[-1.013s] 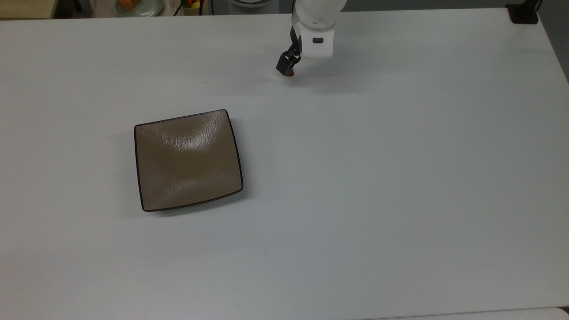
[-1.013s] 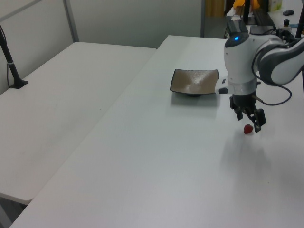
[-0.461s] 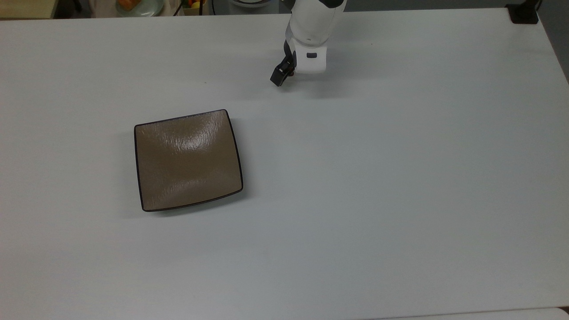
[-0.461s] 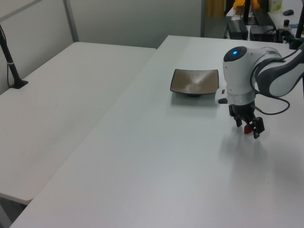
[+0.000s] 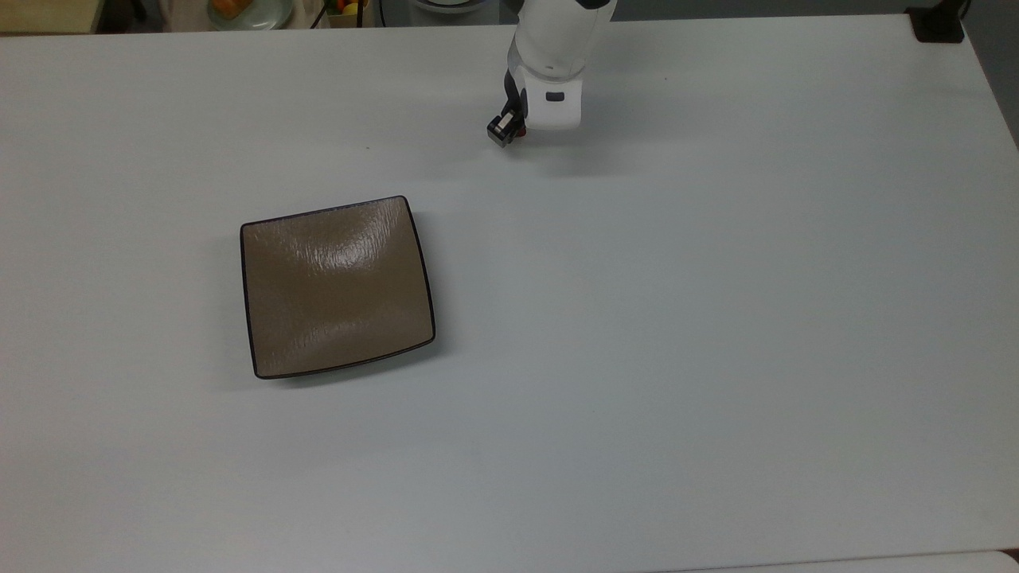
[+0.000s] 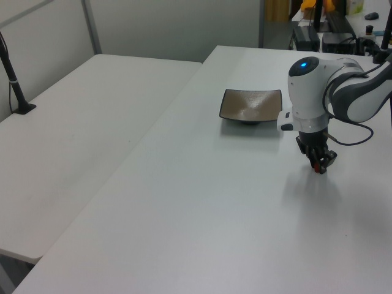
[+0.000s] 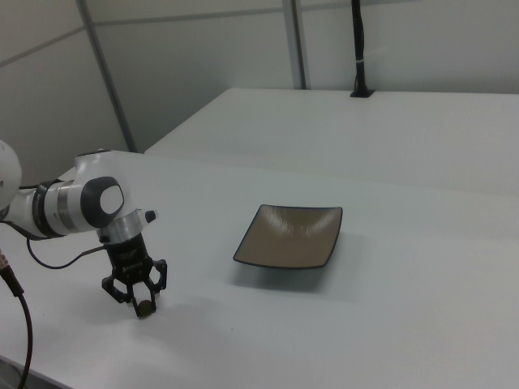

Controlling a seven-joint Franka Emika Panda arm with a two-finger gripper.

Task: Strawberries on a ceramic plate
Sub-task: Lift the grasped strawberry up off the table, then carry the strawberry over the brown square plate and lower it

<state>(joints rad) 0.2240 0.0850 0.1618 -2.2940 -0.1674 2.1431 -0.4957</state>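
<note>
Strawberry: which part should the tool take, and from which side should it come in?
Take the strawberry by its red body, across the widest part, coming straight down from above. It is tiny and sits low on the flat table, so a sideways approach would likely scrape the surface. The tool hangs vertically right over it, so that line looks open.

One strawberry [image 6: 318, 167], one plate [image 5: 337, 285]
</note>
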